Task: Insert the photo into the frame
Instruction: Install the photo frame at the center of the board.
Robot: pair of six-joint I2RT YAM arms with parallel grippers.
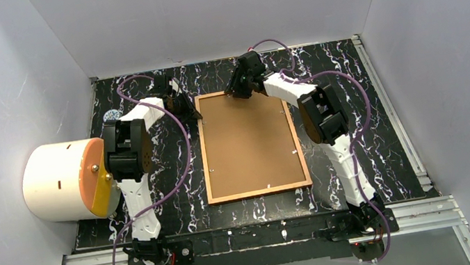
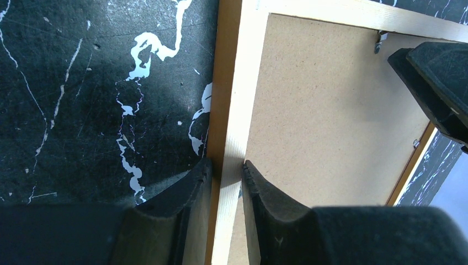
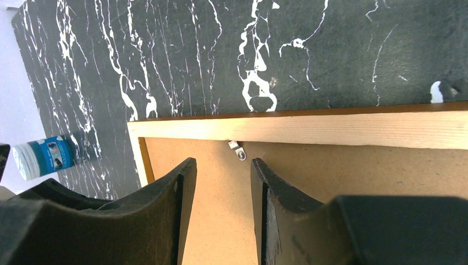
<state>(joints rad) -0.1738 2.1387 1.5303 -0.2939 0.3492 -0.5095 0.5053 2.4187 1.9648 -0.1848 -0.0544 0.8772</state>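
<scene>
The frame lies back-up in the middle of the table, a plain brown backing board filling it. The photo is hidden. My left gripper sits at the frame's far left corner. In the left wrist view it is shut on the frame's left rail, one finger on the orange outer side and the other at the pale inner edge. My right gripper hovers open over the board by the far rail. In the right wrist view it points at a small metal tab under the far rail.
A big white cylinder with an orange lid lies at the table's left edge. A small blue-and-white jar lies beyond the frame's far left corner. White walls close in the table on three sides. Purple cables loop from both arms.
</scene>
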